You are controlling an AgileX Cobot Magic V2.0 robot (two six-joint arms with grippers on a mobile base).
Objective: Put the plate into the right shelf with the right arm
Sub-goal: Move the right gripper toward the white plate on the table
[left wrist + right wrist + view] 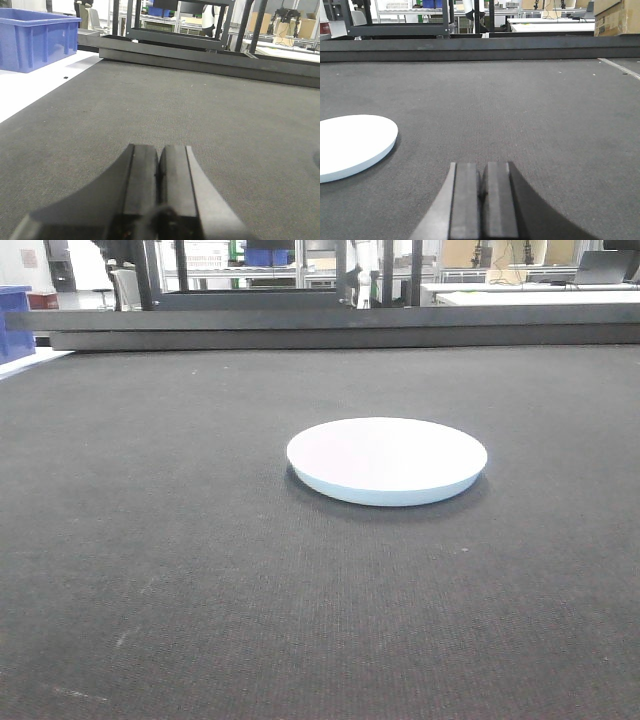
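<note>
One plate [351,144] flat, left of closed right tool [483,176], apart.

Straight ahead of the closed jaws of the right gripper [481,200]: bare dark grey woven mat [520,110], ending at a long dark metal rail [480,50]. Left and just forward: round white shallow plate [350,145]. Far forward-left of the left gripper [159,195] jaws: big blue plastic bin [35,42].

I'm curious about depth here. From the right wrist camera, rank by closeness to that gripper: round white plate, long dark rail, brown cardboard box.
1. Round white plate, on the dark mat left of the right gripper.
2. Long dark rail, across the mat's far edge.
3. Brown cardboard box, beyond the rail, far right.
</note>
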